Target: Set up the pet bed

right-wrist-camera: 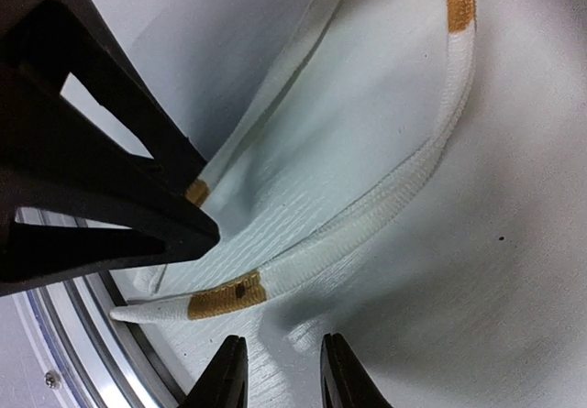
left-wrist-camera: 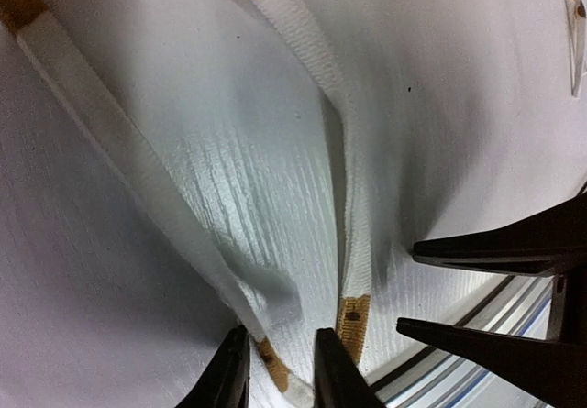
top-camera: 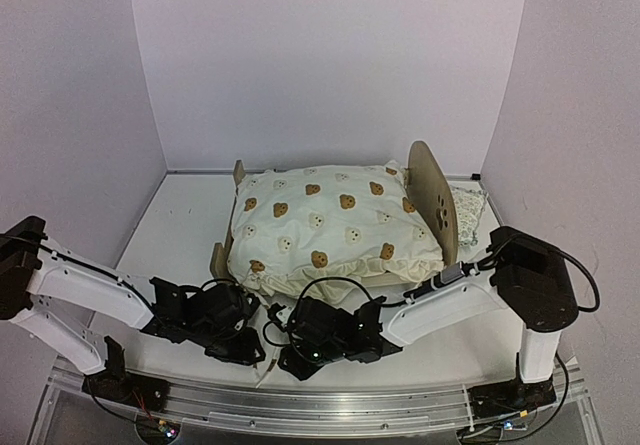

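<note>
The pet bed stands at the table's middle, its tall headboard to the right and its low footboard to the left. A cream bear-print quilt lies puffed over it and hides the mattress. A white strap with brown patches trails to the front edge. There my left gripper and right gripper meet, tips close together. In the left wrist view the left gripper is narrowly open astride a white strap with a brown patch. The right gripper is narrowly open over the bare table top, just short of the strap.
A small grey-patterned pillow lies behind the headboard at the right. The aluminium rail runs along the table's front edge just below both grippers. The right gripper's fingers show in the left wrist view, and the left gripper's fingers in the right wrist view.
</note>
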Controlling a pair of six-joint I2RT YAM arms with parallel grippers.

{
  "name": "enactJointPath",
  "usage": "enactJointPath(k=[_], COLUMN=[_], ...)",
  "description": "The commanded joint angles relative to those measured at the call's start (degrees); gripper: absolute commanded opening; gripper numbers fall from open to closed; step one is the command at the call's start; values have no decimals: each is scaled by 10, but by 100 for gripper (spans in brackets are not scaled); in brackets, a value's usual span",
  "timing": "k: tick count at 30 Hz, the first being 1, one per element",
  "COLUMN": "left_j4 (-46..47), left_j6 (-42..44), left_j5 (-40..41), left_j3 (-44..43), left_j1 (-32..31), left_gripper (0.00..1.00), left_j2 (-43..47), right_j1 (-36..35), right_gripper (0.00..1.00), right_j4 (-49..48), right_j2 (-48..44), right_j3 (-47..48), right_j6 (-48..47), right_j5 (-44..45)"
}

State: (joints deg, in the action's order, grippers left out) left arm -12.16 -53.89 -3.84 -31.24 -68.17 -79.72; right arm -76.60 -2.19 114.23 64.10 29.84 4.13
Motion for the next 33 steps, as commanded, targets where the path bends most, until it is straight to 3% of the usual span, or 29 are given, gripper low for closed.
enactJointPath(k=[1, 5, 7, 17, 24, 28, 33], left_j4=[-63, -82, -87, -147, -171, -155, -101], left_j6=[-22, -32, -36, -27, -30, -32, -20], left_j5=[55, 66, 67, 80, 86, 80, 52], left_j3=[-33, -38, -38, -44, -31, -20, -13], left_j1=[-17, -19, -19, -21, -20, -20, -20], left_gripper=[20, 3, 0, 0, 0, 0, 0], left_j2=[-27, -38, -34, 101, 143, 154, 134], right_j1=[-1, -1, -1, -1, -1, -1, 1], right_gripper=[29, 29, 29, 29, 29, 30, 35], right_j4=[3, -4, -8, -18, -28, -29, -18], right_j2=[-7, 4, 10, 88, 139, 119, 20], right_j3=[-13, -9, -4, 76, 151, 147, 67], right_j6=[1, 5, 5, 13, 1, -22, -42], right_j5=[9, -7, -15, -59, -69, -66, -43])
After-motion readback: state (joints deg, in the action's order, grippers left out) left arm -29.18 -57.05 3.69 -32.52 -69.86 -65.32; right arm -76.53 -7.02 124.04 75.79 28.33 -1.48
